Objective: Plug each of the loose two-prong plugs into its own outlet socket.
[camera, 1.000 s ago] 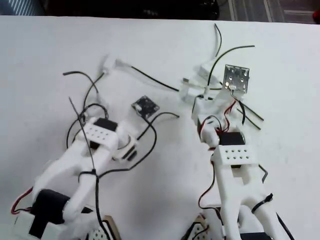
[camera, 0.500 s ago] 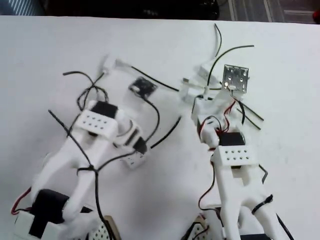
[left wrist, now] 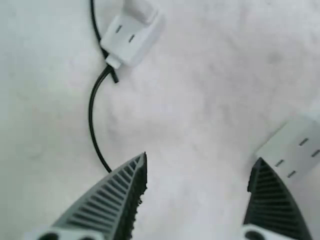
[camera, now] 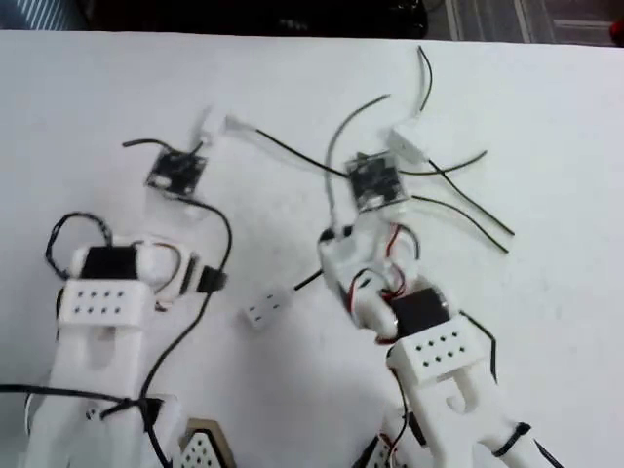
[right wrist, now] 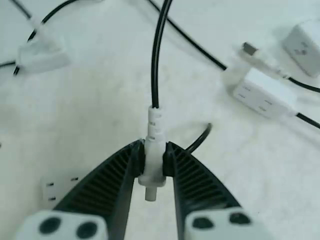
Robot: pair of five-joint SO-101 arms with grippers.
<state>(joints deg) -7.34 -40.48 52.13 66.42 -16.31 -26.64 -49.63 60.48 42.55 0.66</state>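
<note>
My right gripper (right wrist: 152,172) is shut on a white two-prong plug (right wrist: 153,150) whose black cable (right wrist: 156,55) runs away from it. In the high view this gripper (camera: 334,246) sits at the table's middle. A white outlet block (camera: 265,307) lies loose on the table to the left of it, and its slots (right wrist: 60,190) are visible beside my right fingers. My left gripper (left wrist: 197,172) is open and holds nothing. It hovers near one slotted outlet (left wrist: 295,145), and another outlet (left wrist: 131,36) with a black cable lies farther off. From above, the left gripper (camera: 200,281) is left of the loose block.
More white outlet pieces (right wrist: 262,92) (right wrist: 302,42) and another white plug (right wrist: 42,57) lie ahead of the right gripper. Black cables (camera: 458,205) cross the back right of the white table (camera: 546,292). A white block (camera: 414,144) and a white connector (camera: 214,125) lie near the back.
The left arm has drawn back to the left, and the outlet block stays on the table. The right arm has swung left toward the middle, carrying the plug and its cable.
</note>
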